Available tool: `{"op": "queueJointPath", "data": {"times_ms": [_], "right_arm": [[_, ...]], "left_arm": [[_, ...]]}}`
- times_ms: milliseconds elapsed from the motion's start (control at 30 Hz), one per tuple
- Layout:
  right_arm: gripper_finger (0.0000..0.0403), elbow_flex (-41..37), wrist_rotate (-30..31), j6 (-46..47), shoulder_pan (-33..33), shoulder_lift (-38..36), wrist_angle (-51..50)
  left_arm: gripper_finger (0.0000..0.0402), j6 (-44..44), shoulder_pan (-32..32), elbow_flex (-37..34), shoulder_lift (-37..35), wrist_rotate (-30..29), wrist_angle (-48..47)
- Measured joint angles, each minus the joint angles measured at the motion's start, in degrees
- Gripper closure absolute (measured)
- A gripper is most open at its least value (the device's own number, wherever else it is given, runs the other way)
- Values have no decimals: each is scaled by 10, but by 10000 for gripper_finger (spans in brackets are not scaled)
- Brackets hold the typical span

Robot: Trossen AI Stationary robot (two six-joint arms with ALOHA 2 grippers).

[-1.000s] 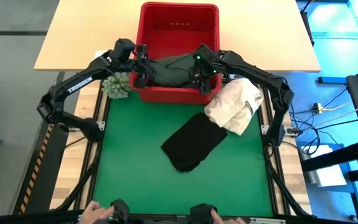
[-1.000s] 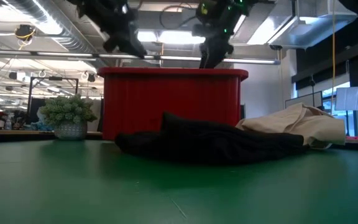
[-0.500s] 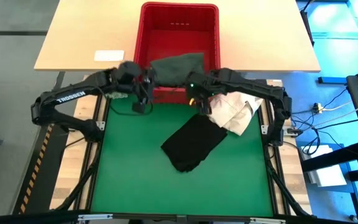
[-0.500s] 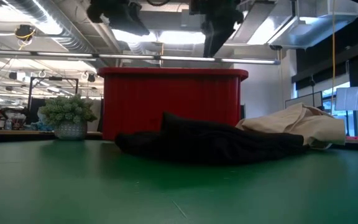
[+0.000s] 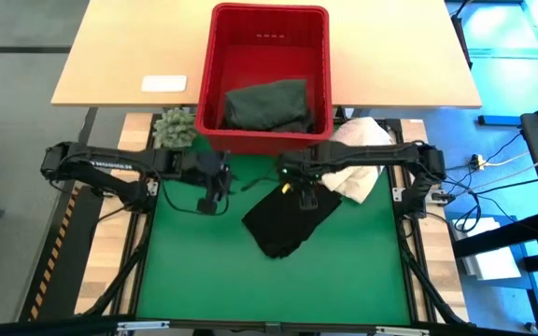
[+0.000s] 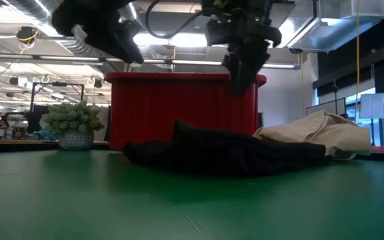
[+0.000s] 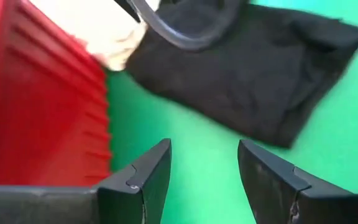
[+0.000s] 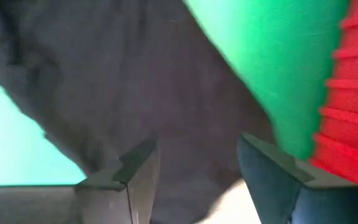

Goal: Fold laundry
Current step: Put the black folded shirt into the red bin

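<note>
Two claws agape (both empty) — right claw (image 5: 299,198) above black garment (image 5: 288,217).

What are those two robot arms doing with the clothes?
The robot is putting laundry in the red basket. A black garment lies on the green mat, beside a cream cloth heap. A dark green garment sits in the red basket. The right gripper hangs open over the black garment. The left gripper hangs open over bare mat. Neither holds anything.

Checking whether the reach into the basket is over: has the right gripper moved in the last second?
Yes. The right gripper left the red basket and now hangs over the black garment.
</note>
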Motion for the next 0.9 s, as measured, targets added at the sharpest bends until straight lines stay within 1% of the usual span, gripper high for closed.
{"op": "queueJointPath", "data": {"times_ms": [67,200,367,533,633,767,900], "right_arm": [[193,-42,-14,18,12,-13,38],[194,-122,-22,68,36,-43,103],[194,-190,-22,132,75,-65,165],[194,-226,-13,166,114,-66,199],[194,-245,4,179,128,-67,230],[194,-266,2,189,131,-67,283],[194,-289,-7,199,131,-66,332]], "left_arm": [[223,-29,-34,-36,-11,-15,32],[223,-84,-98,-107,-23,-28,142],[223,-146,-152,-181,-19,-32,269],[223,-210,-174,-230,-17,-32,347],[223,-238,-178,-252,-16,-35,370],[223,-258,-178,-278,-11,-39,404],[223,-273,-178,-290,-11,-53,407]]}}
